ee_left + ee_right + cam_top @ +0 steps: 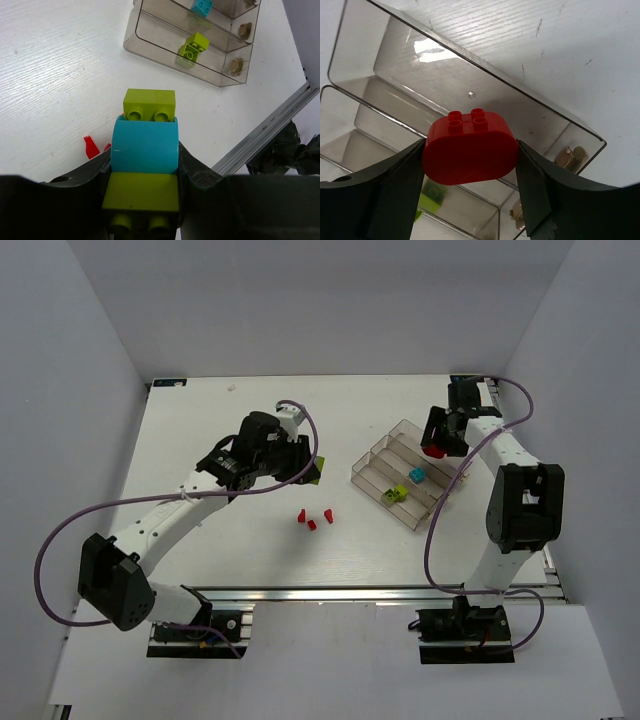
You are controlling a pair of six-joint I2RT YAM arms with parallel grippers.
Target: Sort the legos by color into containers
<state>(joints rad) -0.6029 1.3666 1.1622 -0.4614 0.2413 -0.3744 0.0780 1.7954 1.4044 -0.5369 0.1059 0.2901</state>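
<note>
"Right wrist view had the right gripper (pixel 470 160) clamped on a red brick (pixel 465 142), poised above the clear tray (pixel 470 60), seemingly over an empty end compartment."

"What could have gone wrong?"

"Let go off-centre, it might have clipped a divider and tipped into the next compartment, or bounced out."

"And the left gripper (pixel 145 170)?"

"Clenched on a cyan brick (pixel 145 145) with yellow-green bricks (pixel 150 102) stuck at both ends, over the table (pixel 50 75) near the tray. Dropped whole, that stack would have mixed colours."

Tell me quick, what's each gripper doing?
Left gripper: closed on a cyan and yellow-green plastic brick stack.
Right gripper: closed on a rounded red plastic brick.
</note>
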